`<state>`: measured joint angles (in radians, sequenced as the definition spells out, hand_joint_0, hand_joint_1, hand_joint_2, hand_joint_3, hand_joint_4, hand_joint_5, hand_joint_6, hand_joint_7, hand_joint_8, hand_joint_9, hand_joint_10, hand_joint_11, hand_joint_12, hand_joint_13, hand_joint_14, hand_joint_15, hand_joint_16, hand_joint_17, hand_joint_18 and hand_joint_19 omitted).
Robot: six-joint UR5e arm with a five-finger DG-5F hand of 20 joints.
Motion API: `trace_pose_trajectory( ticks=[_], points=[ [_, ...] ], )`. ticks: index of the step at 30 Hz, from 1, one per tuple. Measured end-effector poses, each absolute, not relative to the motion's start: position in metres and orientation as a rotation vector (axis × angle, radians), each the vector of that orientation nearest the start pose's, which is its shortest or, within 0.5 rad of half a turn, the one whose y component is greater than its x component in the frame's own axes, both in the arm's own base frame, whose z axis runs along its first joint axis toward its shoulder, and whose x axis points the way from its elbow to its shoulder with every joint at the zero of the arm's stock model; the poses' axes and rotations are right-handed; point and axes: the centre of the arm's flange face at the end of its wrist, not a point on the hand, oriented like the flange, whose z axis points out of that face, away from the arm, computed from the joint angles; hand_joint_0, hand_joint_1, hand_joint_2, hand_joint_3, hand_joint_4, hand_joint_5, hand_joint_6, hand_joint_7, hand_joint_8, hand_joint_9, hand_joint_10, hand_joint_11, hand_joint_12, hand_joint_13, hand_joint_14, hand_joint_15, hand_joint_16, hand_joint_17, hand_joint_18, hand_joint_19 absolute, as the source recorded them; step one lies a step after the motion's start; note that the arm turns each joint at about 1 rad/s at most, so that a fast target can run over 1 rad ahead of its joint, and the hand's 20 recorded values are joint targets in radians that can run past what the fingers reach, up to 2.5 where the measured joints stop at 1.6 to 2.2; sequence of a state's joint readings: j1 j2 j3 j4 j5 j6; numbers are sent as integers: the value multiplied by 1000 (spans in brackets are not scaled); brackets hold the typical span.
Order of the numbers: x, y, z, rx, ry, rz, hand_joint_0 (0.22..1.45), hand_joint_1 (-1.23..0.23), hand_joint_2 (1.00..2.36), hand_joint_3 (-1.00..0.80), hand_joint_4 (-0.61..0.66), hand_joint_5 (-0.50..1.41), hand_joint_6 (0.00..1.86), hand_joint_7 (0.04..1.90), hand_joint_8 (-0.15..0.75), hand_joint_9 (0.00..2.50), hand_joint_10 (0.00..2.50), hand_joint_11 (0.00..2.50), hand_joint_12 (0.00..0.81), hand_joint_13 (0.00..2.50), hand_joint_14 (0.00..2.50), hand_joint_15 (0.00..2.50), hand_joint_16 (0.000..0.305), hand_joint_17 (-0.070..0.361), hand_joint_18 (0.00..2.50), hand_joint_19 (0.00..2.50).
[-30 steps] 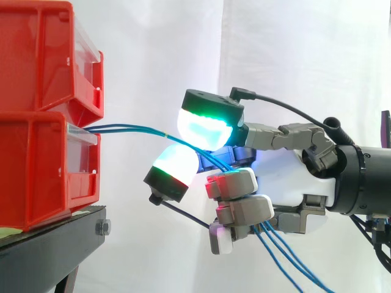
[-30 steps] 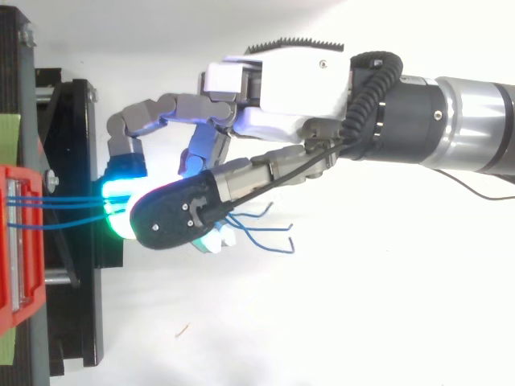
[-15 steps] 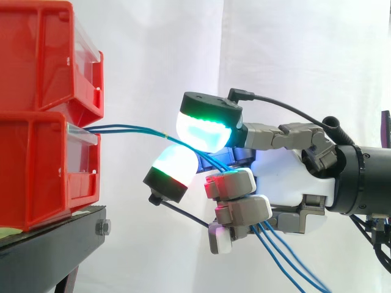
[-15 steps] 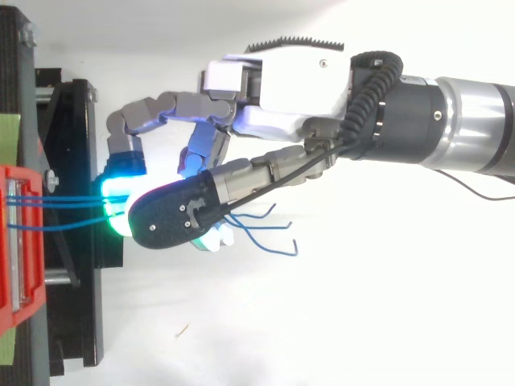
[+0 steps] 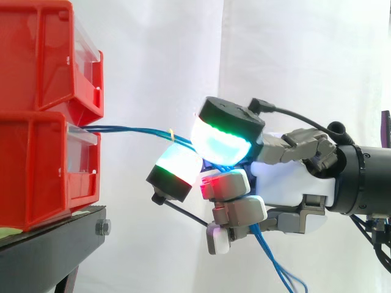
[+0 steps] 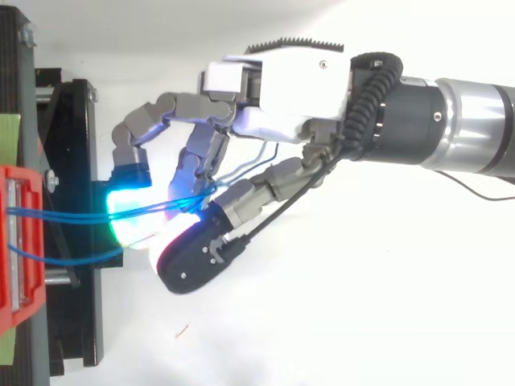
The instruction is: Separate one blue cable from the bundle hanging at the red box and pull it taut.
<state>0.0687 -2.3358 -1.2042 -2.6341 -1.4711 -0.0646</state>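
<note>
Several thin blue cables [image 5: 134,130] run from the front of the lower red bin [image 5: 36,171] rightward into my hand [image 5: 287,183]. They pass between a glowing cyan-green pad [image 5: 223,139] above and another pad [image 5: 178,166] below. Lower fingers are curled round the strands against the palm, and the loose ends dangle beneath. In the top view two strands [image 6: 72,214] lead almost straight to the hand [image 6: 290,80]. A third strand [image 6: 72,260] sags to one side of them and ends under the glowing pad. A small pale tie sits on the bundle near the pads.
A second red bin [image 5: 43,55] is stacked on the lower one, both on the black stand [image 5: 55,244]. The stand's frame [image 6: 72,145] lies under the cables and the fingertips. A white curtain hangs behind.
The thumb has swung slightly down and to the right, away from the bins. Seen from above, the cables now run farther apart to the hand, and their loose ends have dropped under it.
</note>
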Motion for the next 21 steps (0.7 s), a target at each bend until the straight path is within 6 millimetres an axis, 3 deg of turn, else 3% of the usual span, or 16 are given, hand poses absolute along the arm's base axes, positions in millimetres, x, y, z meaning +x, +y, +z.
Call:
trace_pose_trajectory(
  ticks=[7,9,12,17,21],
  points=[
    [773,-89,228,1104,1135,1190,584,-792,1000,-500,228,-166,737,1127,380,1193,25,1157,390,1245,28,1037,37,84,929,592],
    [773,-89,228,1105,1136,1189,558,-601,1000,-500,233,-147,687,1178,385,1212,24,1129,394,1243,27,1020,39,88,923,600],
    [773,-89,228,1104,1136,1189,645,-447,1000,-500,213,-116,596,1300,365,1234,24,1092,379,1243,28,1016,38,85,907,626],
    [773,-89,228,1103,1135,1190,689,-519,1018,-302,223,-97,508,1416,365,1237,25,1095,382,1241,28,1011,38,86,908,628],
    [773,-89,228,1104,1132,1188,712,-636,1025,-206,225,-106,502,1314,367,1224,27,1087,385,1233,28,1009,38,86,896,642]
  ],
)
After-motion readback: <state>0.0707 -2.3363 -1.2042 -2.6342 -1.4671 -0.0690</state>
